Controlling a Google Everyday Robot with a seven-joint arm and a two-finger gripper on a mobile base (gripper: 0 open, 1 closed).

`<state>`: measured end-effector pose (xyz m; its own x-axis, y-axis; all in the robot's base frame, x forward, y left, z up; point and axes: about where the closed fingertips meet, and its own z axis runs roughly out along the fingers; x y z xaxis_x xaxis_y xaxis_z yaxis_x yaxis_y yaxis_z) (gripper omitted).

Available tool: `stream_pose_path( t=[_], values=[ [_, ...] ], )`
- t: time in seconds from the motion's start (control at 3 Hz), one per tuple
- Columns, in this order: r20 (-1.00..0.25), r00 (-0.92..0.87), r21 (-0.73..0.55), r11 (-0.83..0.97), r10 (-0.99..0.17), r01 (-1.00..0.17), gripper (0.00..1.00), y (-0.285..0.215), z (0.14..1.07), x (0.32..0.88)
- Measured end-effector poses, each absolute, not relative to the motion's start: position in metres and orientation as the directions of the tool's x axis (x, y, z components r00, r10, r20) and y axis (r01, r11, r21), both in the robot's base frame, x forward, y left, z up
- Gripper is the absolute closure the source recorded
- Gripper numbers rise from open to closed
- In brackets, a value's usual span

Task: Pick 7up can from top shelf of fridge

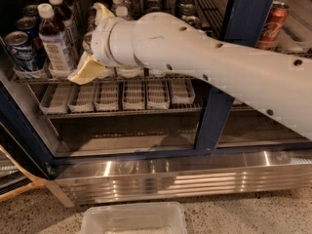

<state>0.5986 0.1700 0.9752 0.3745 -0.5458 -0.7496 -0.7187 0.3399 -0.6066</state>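
My gripper (86, 42) reaches into the fridge (222, 82) at the left of the top shelf (29, 80). Its two yellowish fingers are spread wide, one finger (101, 11) up by the bottles and the other down at the rack's front edge. A sliver of a shiny silvery can (87, 39) shows between them; the white wrist hides the rest. I cannot read its lettering, so I cannot tell if it is the 7up can. The fingers do not press on it.
A blue can (17, 48) and dark drink bottles (53, 38) stand left of the gripper, water bottles (119, 4) and more cans behind. A lower rack holds empty lane trays (122, 94). A red can (270, 18) stands behind the right door. A plastic bin (131, 218) lies on the floor below the ribbed steel base panel (170, 174).
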Motion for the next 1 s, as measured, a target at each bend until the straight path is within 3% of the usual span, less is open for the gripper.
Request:
stream_pose_path(
  t=[1.0],
  values=[
    [-0.779, 0.234, -0.508, 0.367, -0.581, -0.779, 0.0, 0.15, 0.93, 0.584]
  ],
)
